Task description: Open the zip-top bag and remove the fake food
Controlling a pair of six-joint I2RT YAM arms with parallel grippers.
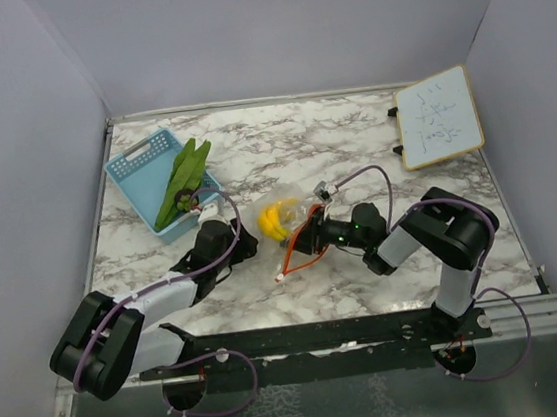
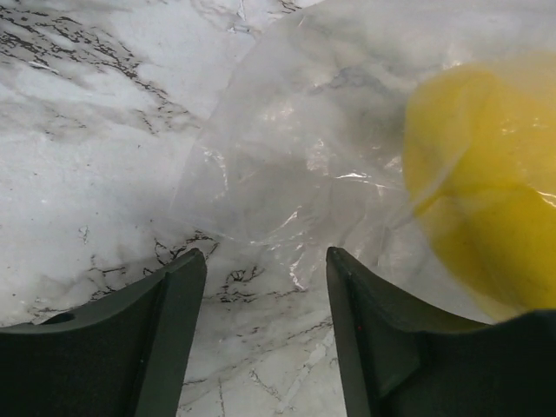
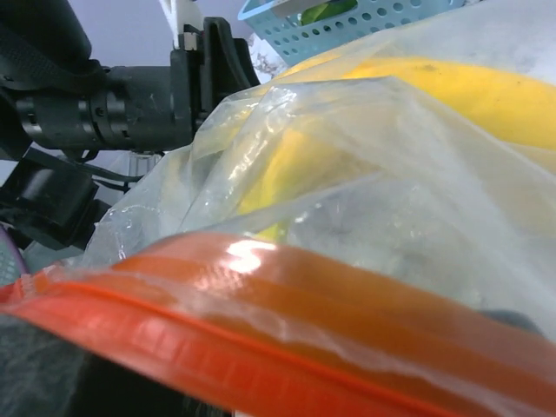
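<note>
In the right wrist view the orange-red zip strip (image 3: 261,321) of the zip-top bag (image 3: 408,200) lies blurred across the bottom and covers the jaws of the right gripper (image 1: 312,233). The yellow piece (image 3: 460,87) shows only through wrinkled plastic and runs off the right edge; the basket (image 3: 391,19) is cut by the top edge. In the left wrist view the left gripper (image 2: 265,256) is cropped at the bottom edge, and the yellow piece is blurred and cropped at the right. From above, the writing on the whiteboard (image 1: 436,117) is too small to read.
</note>
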